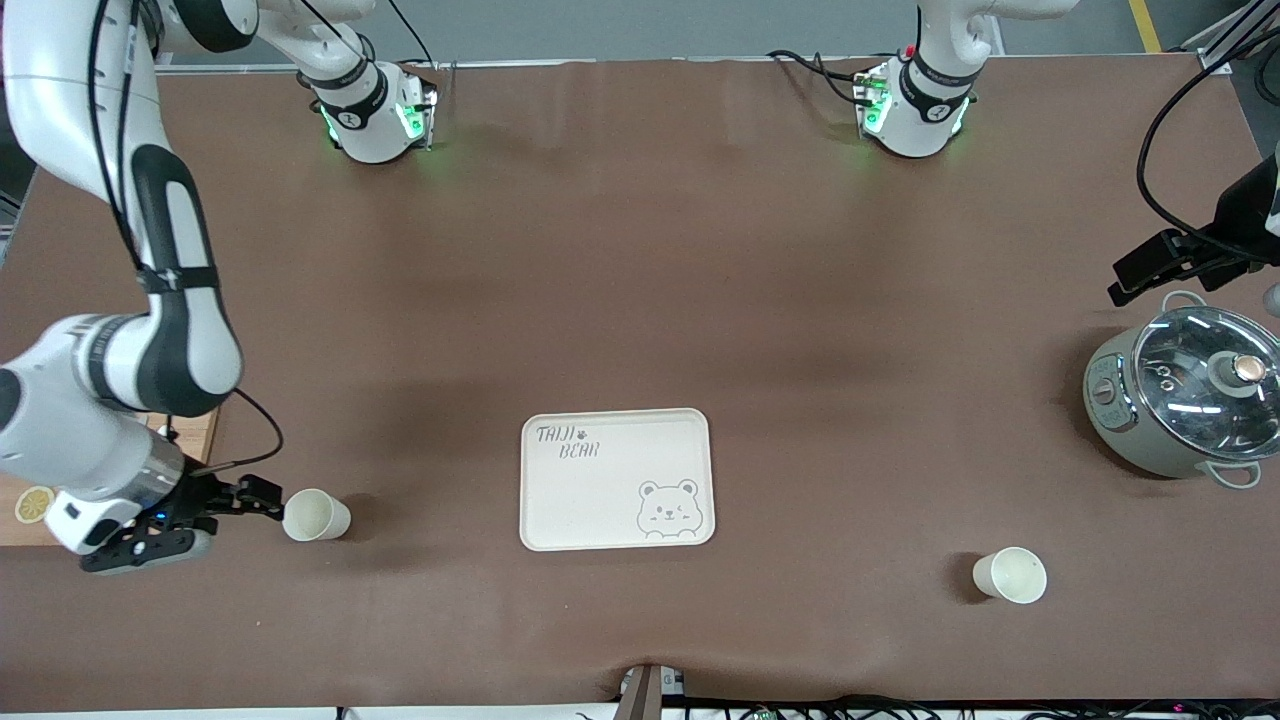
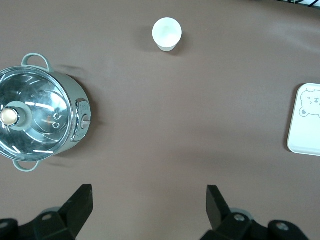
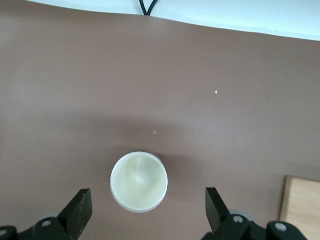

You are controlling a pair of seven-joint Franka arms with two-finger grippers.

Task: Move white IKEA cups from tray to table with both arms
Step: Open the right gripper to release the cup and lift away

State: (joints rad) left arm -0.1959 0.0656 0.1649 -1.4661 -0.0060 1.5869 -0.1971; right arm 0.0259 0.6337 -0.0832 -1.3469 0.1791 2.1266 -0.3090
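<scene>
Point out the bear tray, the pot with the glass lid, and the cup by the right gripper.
bear tray (image 1: 600, 500), front view, bare middle of its floor.
pot (image 1: 1105, 395), front view, pale side wall.
cup (image 1: 310, 514), front view, inside its open rim.
right gripper (image 1: 255, 497), front view, between its fingertips.

I count two white cups: one toward my right arm's end of the table, one toward my left arm's end. There is one cream bear tray between them, one lidded grey-green pot, one wooden board with one lemon slice, and two arms of mine.
</scene>
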